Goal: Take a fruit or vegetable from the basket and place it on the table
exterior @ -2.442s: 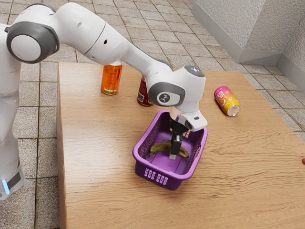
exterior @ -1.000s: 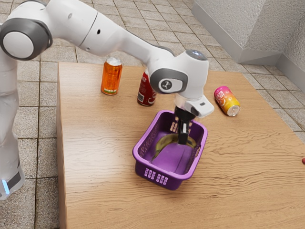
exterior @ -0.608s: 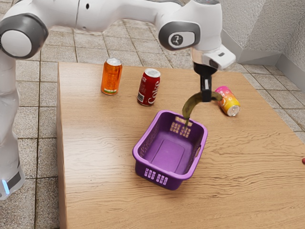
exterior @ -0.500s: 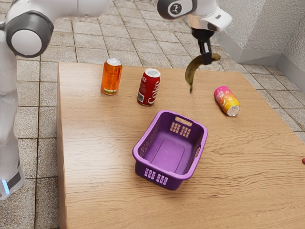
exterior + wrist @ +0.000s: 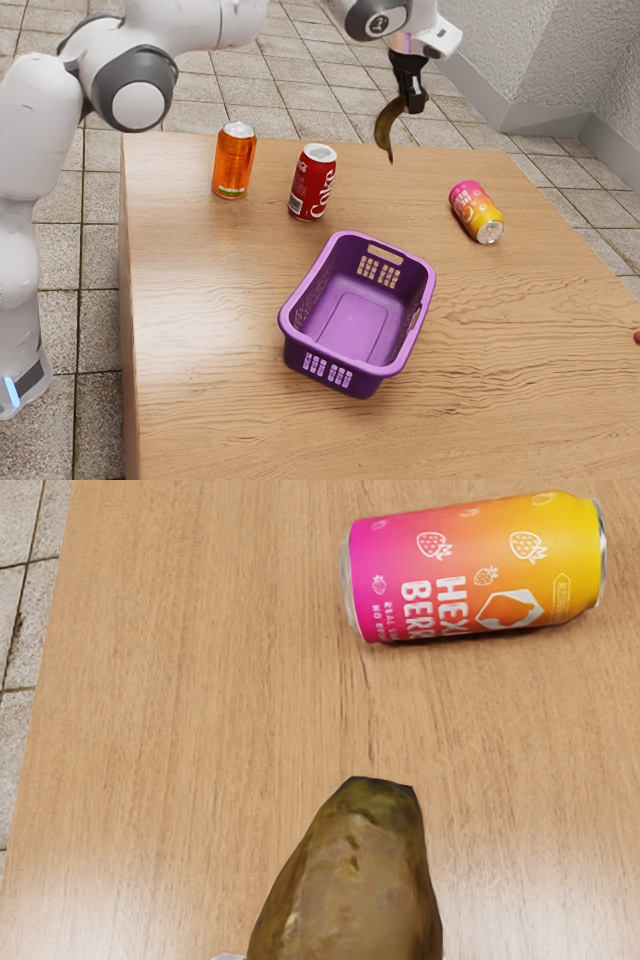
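Observation:
High above the table's far edge, the gripper [image 5: 411,104] is shut on a brownish-green banana [image 5: 386,127], which hangs with one end curving downward. In the wrist view the banana [image 5: 350,880] looms large at the lower edge, with wood surface beyond it. The purple basket [image 5: 296,343] stands on the table [image 5: 500,350], well below the hand and nearer the camera; nothing lies on its visible floor.
An orange can [image 5: 234,162] and a red Coke can [image 5: 313,183] stand toward the table's far side. A pink-yellow can [image 5: 476,211], also the can [image 5: 475,568] in the wrist view, lies on its side. A small red thing [image 5: 637,338] is at the exterior view's right edge.
The banana has been taken hold of and lifted out of the basket. My hand has risen with it toward the table's far edge, and lately moved slightly to the exterior view's left.

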Action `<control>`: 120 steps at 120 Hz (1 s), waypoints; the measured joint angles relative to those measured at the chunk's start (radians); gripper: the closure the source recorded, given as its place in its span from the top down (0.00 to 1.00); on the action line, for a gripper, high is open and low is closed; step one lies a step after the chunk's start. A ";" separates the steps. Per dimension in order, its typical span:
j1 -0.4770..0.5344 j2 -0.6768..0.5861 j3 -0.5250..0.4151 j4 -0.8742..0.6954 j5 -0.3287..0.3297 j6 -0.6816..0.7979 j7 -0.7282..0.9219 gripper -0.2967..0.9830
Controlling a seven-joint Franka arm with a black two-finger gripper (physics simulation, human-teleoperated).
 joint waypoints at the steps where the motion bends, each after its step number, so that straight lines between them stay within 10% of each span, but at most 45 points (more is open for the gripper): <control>1: 0.001 0.005 -0.001 0.002 0.000 0.003 0.001 0.35; 47: 0.009 0.210 -0.008 -0.016 -0.023 0.089 0.054 0.33; 57: 0.008 0.209 -0.007 -0.014 -0.044 0.096 0.067 0.51; 80: -0.058 0.010 -0.046 0.003 -0.064 0.101 0.093 0.70; 120: -0.299 -0.133 -0.148 -0.233 0.014 -0.139 0.008 0.76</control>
